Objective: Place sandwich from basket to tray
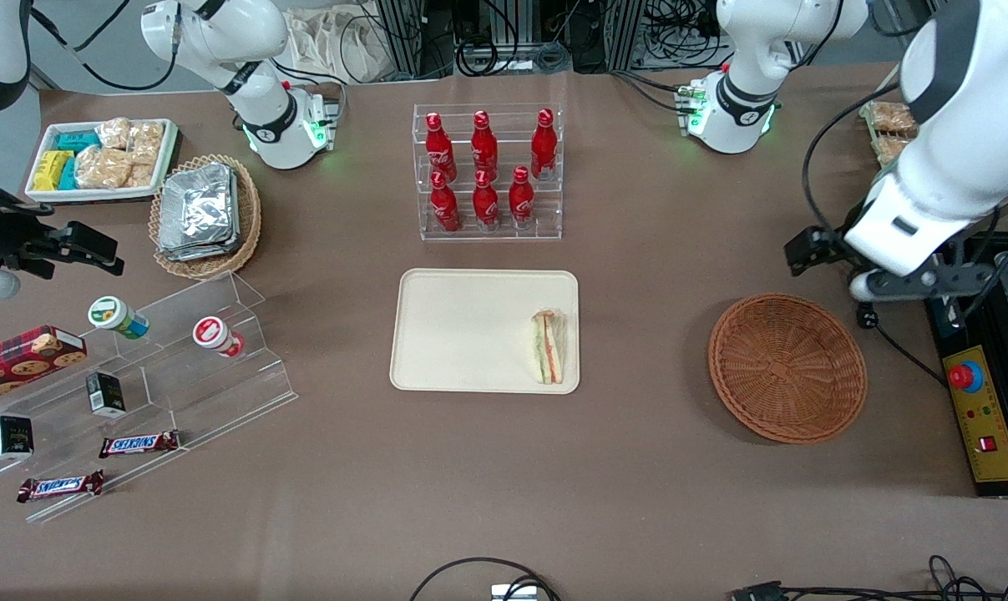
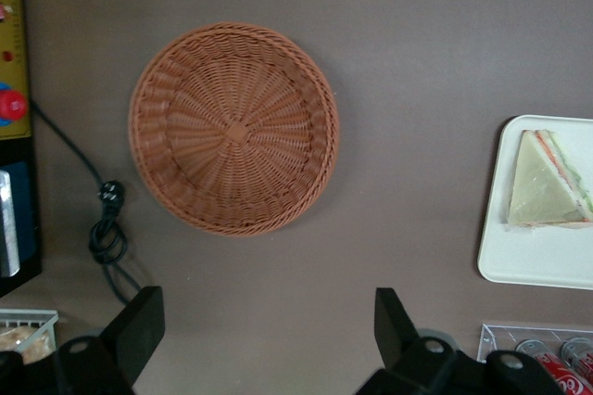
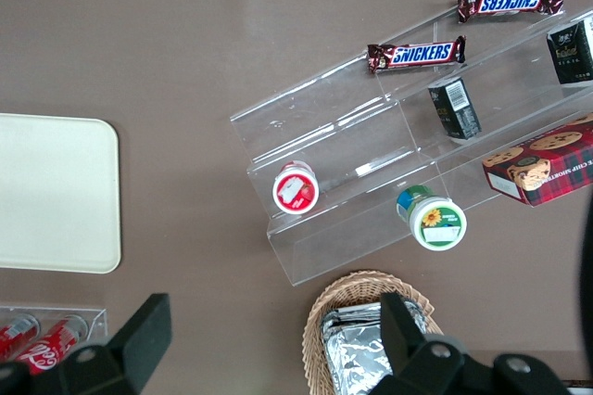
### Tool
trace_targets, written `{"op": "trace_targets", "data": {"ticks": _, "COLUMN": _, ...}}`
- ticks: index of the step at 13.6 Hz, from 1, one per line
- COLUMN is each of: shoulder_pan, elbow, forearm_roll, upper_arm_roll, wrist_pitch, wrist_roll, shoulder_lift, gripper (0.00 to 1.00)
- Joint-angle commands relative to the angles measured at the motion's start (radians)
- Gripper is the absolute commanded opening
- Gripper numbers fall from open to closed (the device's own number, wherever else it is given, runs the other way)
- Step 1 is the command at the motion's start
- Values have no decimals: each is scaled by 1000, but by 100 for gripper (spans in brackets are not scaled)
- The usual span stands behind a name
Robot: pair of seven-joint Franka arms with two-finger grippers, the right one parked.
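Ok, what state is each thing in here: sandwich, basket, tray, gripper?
sandwich: lying on the tray, at its edge toward the basket
basket: empty, upright on the table
tray: flat, holding only the sandwich
gripper: open, empty, raised above the table beside the basket

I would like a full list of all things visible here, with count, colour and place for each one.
sandwich: 1, pale bread with orange and green layers, on the tray, at its edge nearest the basket
tray: 1, cream, table centre
basket: 1, reddish-brown wicker, nothing in it, toward the working arm's end
bottles: 6, red, in a clear rack farther from the front camera than the tray
tan basket: 1, holding silver foil packets, toward the parked arm's end
white tray: 1, with snack packs
clear stepped stand: 1, with two cups, two dark boxes, two Snickers bars, a cookie box
gripper: 1, black fingers open, holding nothing, raised above the table beside the basket
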Motion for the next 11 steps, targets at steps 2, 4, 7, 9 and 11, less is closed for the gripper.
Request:
{"op": "trace_targets", "data": {"ticks": 2, "shoulder_pan": 28, "elbow": -50, "forearm_roll": 5, "upper_arm_roll": 8, "wrist_pitch": 19, "wrist_roll": 28, "shoulder_lift": -54, "gripper": 100}}
{"op": "trace_targets", "data": {"ticks": 4, "shoulder_pan": 28, "elbow": -50, "forearm_roll": 23, "upper_arm_roll": 8, "wrist_pitch": 45, "wrist_roll": 28, "shoulder_lift": -52, "gripper": 100}}
{"op": "trace_targets", "data": {"ticks": 7, "shoulder_pan": 28, "elbow": -52, "forearm_roll": 25, "upper_arm_roll": 8, "wrist_pitch": 53, "wrist_roll": 37, "shoulder_lift": -52, "gripper": 100}}
{"op": "trace_targets", "data": {"ticks": 9, "shoulder_pan": 28, "elbow": -52, "forearm_roll": 25, "upper_arm_roll": 8, "wrist_pitch": 31, "wrist_roll": 40, "shoulder_lift": -52, "gripper": 100}}
{"op": "trace_targets", "data": {"ticks": 11, "shoulder_pan": 26, "elbow": -52, "forearm_roll": 25, "upper_arm_roll": 8, "wrist_pitch": 31, "wrist_roll": 40, "shoulder_lift": -51, "gripper": 100}}
